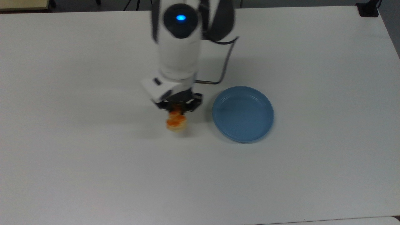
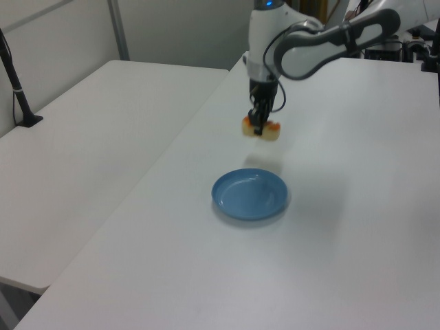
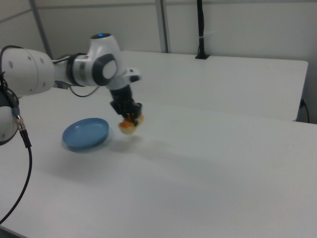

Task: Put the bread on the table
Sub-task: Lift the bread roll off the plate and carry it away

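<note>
While clamped on the bread (image 1: 177,122), the claw (image 1: 177,110) hangs above bare white surface (image 1: 93,162), clear of the blue plate (image 1: 243,114) at the top view's right. Bread sits directly beneath the claw, airborne; straight descent likely remains.

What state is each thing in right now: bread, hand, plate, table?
bread: clamped in the hand, held in the air above the table, off the plate.
hand: shut on the bread, pointing down, to the top view's left of the plate.
plate: nothing on it, flat on the table.
table: bread not yet set down on it; a shadow lies under the bread.
</note>
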